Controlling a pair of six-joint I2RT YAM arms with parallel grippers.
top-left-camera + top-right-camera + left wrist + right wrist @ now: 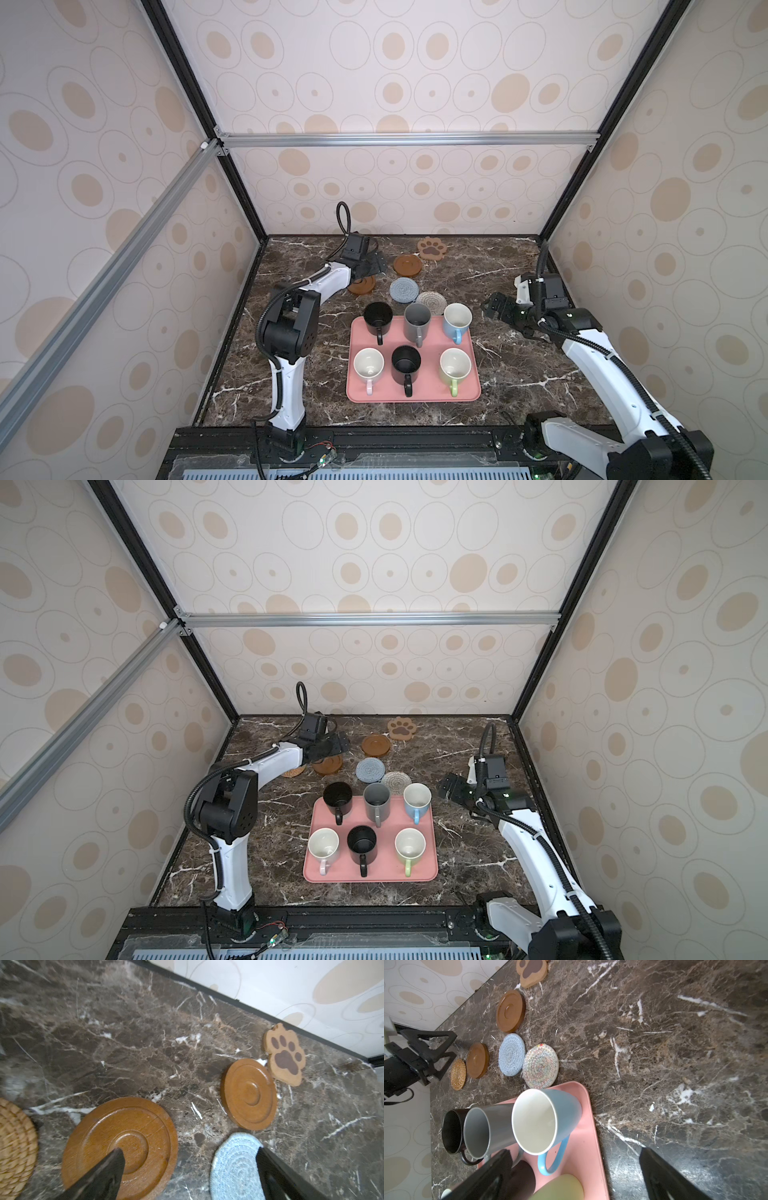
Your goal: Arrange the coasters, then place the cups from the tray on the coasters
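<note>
Six cups stand on the pink tray (415, 395): black (378, 318), grey (417, 320) and light blue (457, 320) behind, pale pink (368, 363), black (406, 363) and light green (455, 365) in front. Behind the tray lie the coasters: paw (432, 248), two brown discs (407, 264) (362, 285), blue-grey knit (404, 289), cream knit (432, 300) and rattan (293, 772). My left gripper (189, 1150) hangs open and empty just above the nearer brown disc (124, 1142) and blue-grey knit (234, 1167). My right gripper (575, 1149) is open and empty, right of the light blue cup (537, 1120).
The dark marble table (519, 365) is walled in on three sides by patterned panels and black posts. The left arm's elbow (291, 324) stands left of the tray. Bare marble lies right of the coasters and tray.
</note>
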